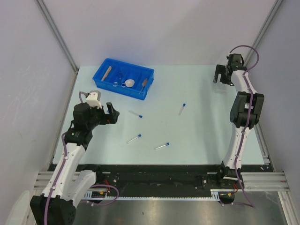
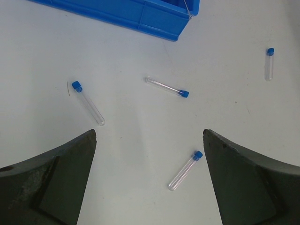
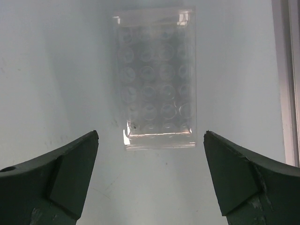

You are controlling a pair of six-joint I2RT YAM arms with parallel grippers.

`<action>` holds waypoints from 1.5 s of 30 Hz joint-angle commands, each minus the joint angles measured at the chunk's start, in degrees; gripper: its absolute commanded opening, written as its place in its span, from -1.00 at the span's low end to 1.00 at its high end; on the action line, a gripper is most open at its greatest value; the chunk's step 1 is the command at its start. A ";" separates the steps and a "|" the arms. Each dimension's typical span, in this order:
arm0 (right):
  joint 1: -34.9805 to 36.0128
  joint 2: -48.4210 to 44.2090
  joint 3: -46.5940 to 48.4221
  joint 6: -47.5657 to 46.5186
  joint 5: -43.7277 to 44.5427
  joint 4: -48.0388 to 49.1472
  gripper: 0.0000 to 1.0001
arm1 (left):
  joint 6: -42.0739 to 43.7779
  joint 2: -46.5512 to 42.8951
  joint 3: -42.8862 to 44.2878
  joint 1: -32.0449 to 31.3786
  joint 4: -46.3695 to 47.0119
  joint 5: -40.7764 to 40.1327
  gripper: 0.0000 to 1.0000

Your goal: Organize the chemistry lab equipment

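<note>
Hovering well above the table [image 1: 201, 136] with the left gripper [image 2: 150, 135], jaws spread as wide as they go and gripping nothing. Aimed, by the look of it, at the loose tubes [image 2: 167, 87] so as to choose one for pickup. Hovering above the clear rack [image 3: 157, 79] with the right gripper [image 3: 151, 136], jaws equally wide, nothing between them, no contact visible. Poised there probably to fetch or steady the rack, needed for standing tubes upright.

Lying flat on the bare table for want of any holder, and likely to roll if nudged: five tubes, all blue-capped, well apart from one another [image 1: 136, 114] [image 1: 182, 109] [image 1: 134, 138] [image 1: 162, 146]. None seen in the rack, though too blurred to be sure of every well.

Gathered already in the blue bin [image 1: 117, 90] at the far left, apparently as sorted items:
- one wooden stick [image 1: 108, 72]
- one pair of tongs [image 1: 119, 76], thin and hard to make out
- one white dish [image 1: 130, 83]
- one brown-handled tool [image 1: 144, 84]

One rack only, set close beside the table's right edge rail, well apart from every tube and not discernible from overhead. Hence a long carry to expect, or a move of the rack closer first
</note>
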 commanded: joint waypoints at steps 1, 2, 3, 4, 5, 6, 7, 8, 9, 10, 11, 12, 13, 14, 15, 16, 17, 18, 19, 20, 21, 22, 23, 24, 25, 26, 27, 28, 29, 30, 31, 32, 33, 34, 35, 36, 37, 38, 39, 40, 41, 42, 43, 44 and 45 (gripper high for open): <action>0.21 3.77 6.80 1.16 3.89 -5.89 1.00 | 2.86 0.21 0.17 0.40 1.01 -1.05 1.00; 0.30 4.48 8.02 1.33 4.76 -6.16 0.99 | 2.94 0.30 0.17 0.40 1.19 -1.05 0.99; 0.21 5.01 8.30 1.25 4.94 -6.25 0.99 | 2.94 0.56 0.17 0.40 1.10 -1.05 1.00; 0.12 5.89 8.56 1.33 4.95 -6.25 0.99 | 3.12 0.65 0.26 0.40 1.10 -1.13 0.99; 0.12 6.33 9.17 1.25 5.21 -6.33 0.99 | 3.12 0.74 0.35 0.40 1.10 -0.96 0.99; 0.12 6.77 9.53 1.25 5.21 -6.60 0.99 | 3.21 0.91 0.35 0.40 1.10 -0.87 0.99; 0.04 7.39 10.05 1.25 4.95 -6.77 0.99 | 3.21 1.00 0.35 0.40 1.19 -0.87 0.99; -0.05 8.52 10.58 1.25 4.34 -6.95 0.99 | 3.21 1.09 0.35 0.40 1.19 -0.96 0.99; -0.14 9.14 11.71 1.16 3.98 -7.47 0.99 | 3.21 1.26 0.35 0.40 1.19 -0.96 0.99; -0.14 9.58 12.16 1.16 3.63 -7.65 0.99 | 3.21 1.26 0.35 0.40 1.10 -0.96 0.99; -0.14 10.46 12.77 0.98 2.93 -7.83 1.00 | 3.30 1.35 0.35 0.40 1.10 -0.96 0.99; -0.14 10.82 13.22 0.89 2.49 -8.18 0.99 | 3.21 1.53 0.35 0.40 1.10 -0.96 0.99; -0.14 11.17 14.18 0.81 1.96 -8.44 0.99 | 3.21 1.53 0.35 0.40 1.10 -0.96 1.00; -0.14 11.52 14.54 0.89 1.70 -8.44 1.00 | 3.21 1.62 0.26 0.40 1.10 -0.96 1.00; -0.14 11.96 14.89 0.89 1.69 -8.62 0.99 | 3.21 1.70 0.26 0.40 1.10 -0.87 1.00; -0.14 12.22 15.50 0.81 1.69 -8.79 0.99 | 3.21 1.62 0.35 0.40 1.10 -0.96 0.99; -0.14 12.57 15.77 0.81 1.95 -8.80 1.00 | 3.21 1.79 0.35 0.40 1.10 -0.96 1.00; -0.14 13.19 16.12 0.63 2.13 -9.06 1.00 | 3.21 1.71 0.35 0.40 1.10 -0.96 1.00; -0.14 13.37 16.38 0.63 2.39 -9.23 0.99 | 3.21 1.79 0.35 0.40 1.10 -0.96 1.00; -0.14 13.54 16.38 0.54 2.57 -9.41 0.99 | 3.21 1.79 0.35 0.40 1.02 -1.05 0.99; -0.23 13.72 16.30 0.54 2.66 -9.41 0.99 | 3.21 1.97 0.35 0.40 1.10 -0.96 0.99; -0.23 13.81 16.21 0.54 2.75 -9.32 0.99 | 3.21 1.88 0.35 0.40 1.10 -0.96 1.00; -0.23 13.81 15.95 0.45 2.75 -9.32 0.99 | 3.21 1.79 0.35 0.40 1.10 -0.96 1.00; -0.14 13.72 15.68 0.28 2.66 -9.24 0.90 | 3.21 1.79 0.35 0.40 1.10 -0.96 0.99; -0.14 13.81 15.51 -0.07 2.57 -9.15 0.84 | 3.21 1.88 0.35 0.40 1.19 -0.87 1.00; -0.14 13.72 15.33 -0.16 2.40 -9.32 0.82 | 3.21 1.88 0.35 0.40 1.10 -0.78 1.00; -0.14 13.72 15.24 -0.25 2.14 -9.15 0.68 | 3.21 1.88 0.35 0.40 1.10 -0.78 1.00; -0.14 13.63 15.16 -0.51 2.13 -9.15 0.60 | 3.21 1.88 0.35 0.40 1.10 -0.87 1.00; -0.14 13.46 14.72 -0.51 1.96 -9.06 0.51 | 3.21 1.79 0.35 0.31 1.10 -0.78 1.00; -0.14 13.19 14.28 -0.51 1.87 -8.89 0.46 | 3.21 1.79 0.35 0.40 1.10 -0.78 1.00; 0.03 12.50 13.75 -0.60 1.70 -8.71 0.37 | 3.21 1.71 0.35 0.40 1.10 -0.78 1.00; 0.12 11.97 12.36 -0.51 1.69 -8.19 0.25 | 3.21 1.62 0.35 0.40 1.02 -0.87 1.00; 0.12 11.27 11.47 -0.51 1.35 -7.83 0.13 | 3.21 1.70 0.26 0.40 1.01 -0.78 1.00; 0.12 10.56 10.42 -0.60 0.65 -7.57 0.10 | 3.21 1.62 0.26 0.40 1.01 -0.78 0.99; 0.12 8.38 9.19 -0.51 0.20 -6.70 0.02 | 3.21 1.53 0.26 0.40 1.01 -0.78 0.99; 0.21 7.14 5.52 -1.82 -0.15 -5.99 -0.01 | 3.12 1.44 0.26 0.40 1.01 -0.78 1.00; 0.30 5.39 3.31 -1.92 -0.93 -5.11 -0.02 | 3.12 1.35 0.26 0.40 1.01 -0.78 1.00; 0.39 1.80 0.94 -2.27 -1.46 -3.02 -0.06 | 3.12 1.18 0.26 0.40 0.93 -0.78 1.00; 0.47 -0.58 -5.09 -2.53 -1.82 -1.69 -0.07 | 3.12 1.00 0.26 0.40 0.84 -0.87 1.00; 0.65 -2.69 -8.11 -2.97 -2.17 -0.37 -0.07 | 3.03 0.83 0.26 0.40 0.93 -0.70 1.00; 1.09 -7.33 -11.62 -3.93 -3.30 1.99 -0.10 | 3.03 0.65 0.26 0.40 0.84 -0.78 0.99; 1.35 -9.46 -17.22 -4.55 -3.84 2.88 -0.10 | 3.03 0.39 0.09 0.40 0.84 -0.78 1.00; 1.61 -11.48 -20.32 -5.16 -4.10 4.20 -0.10 | 2.95 0.12 0.08 0.40 0.84 -0.70 0.99; 2.23 -15.86 -22.96 -5.78 -4.19 4.65 -0.10 | 2.94 -0.05 0.08 0.40 0.93 -0.61 0.99; 2.58 -17.81 -25.34 -7.35 -4.37 5.00 -0.11 | 2.94 -0.23 0.00 0.40 0.84 -0.43 0.99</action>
